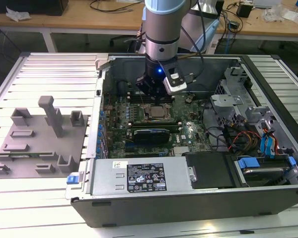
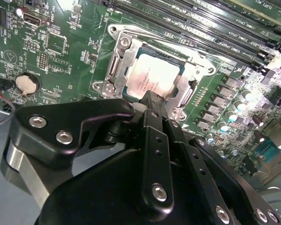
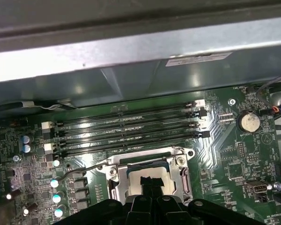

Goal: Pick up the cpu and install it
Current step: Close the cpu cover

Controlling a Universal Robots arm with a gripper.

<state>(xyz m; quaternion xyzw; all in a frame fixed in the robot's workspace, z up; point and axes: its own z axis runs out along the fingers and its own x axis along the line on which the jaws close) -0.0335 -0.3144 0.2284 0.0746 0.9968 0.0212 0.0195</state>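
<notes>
Far-centre of the motherboard (image 1: 187, 133) | gripper (image 2: 152, 99) pressed together, empty, poised over cpu (image 2: 152, 77) | cpu flat inside socket frame (image 2: 116, 63), apparently already seated.

In both wrist views the pincer (image 2: 152, 97) covers part of the cpu (image 2: 150, 75) and the socket's (image 2: 116, 63) near edge.

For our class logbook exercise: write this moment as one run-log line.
claw: shut, tip over cpu | cpu: lying in socket | place: motherboard, open computer case
</notes>
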